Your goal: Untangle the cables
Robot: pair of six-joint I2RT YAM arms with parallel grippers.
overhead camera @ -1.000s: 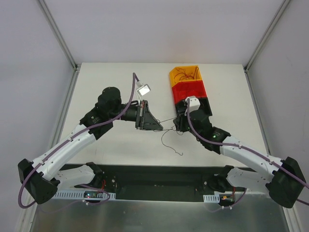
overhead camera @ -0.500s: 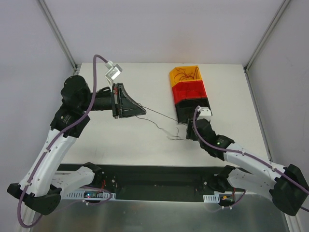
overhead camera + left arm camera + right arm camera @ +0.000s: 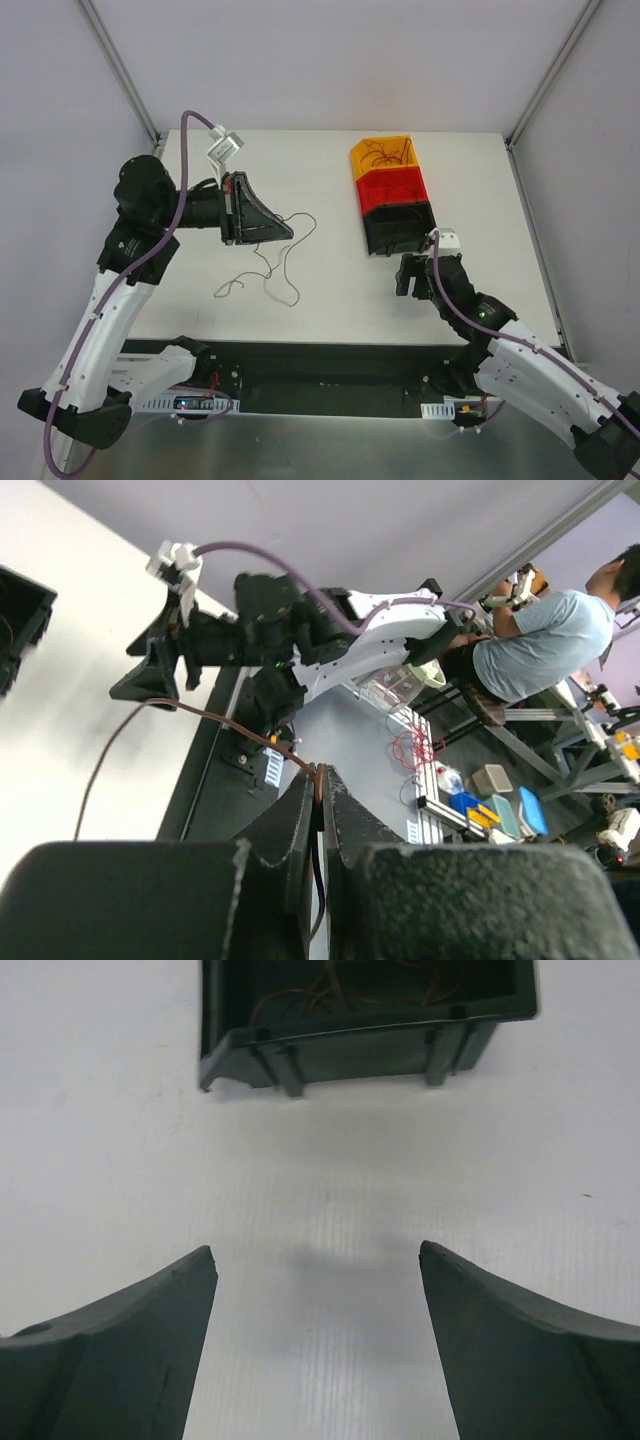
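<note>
My left gripper [image 3: 288, 231] is raised over the left-centre of the table and shut on a thin brown cable [image 3: 263, 268]. The cable hangs from the fingertips and dangles in loose loops above the table. In the left wrist view the jaws [image 3: 320, 778] pinch the brown cable [image 3: 215, 718], which trails off to the left. My right gripper [image 3: 405, 275] is open and empty just in front of the black bin [image 3: 400, 230]. In the right wrist view the gripper [image 3: 315, 1260] stands wide over bare table. More thin wires lie in the black bin [image 3: 345, 990] and the orange bin [image 3: 380, 152].
Three bins stand in a row at the back right: orange [image 3: 392, 165], red [image 3: 395, 190], black nearest. The black bin's front wall [image 3: 360, 1055] is close ahead of my right gripper. White walls and metal frame posts enclose the table.
The right gripper let go of the cable and drew back toward the near right. The left arm pulled left and up with the cable, which went from taut to hanging loose.
</note>
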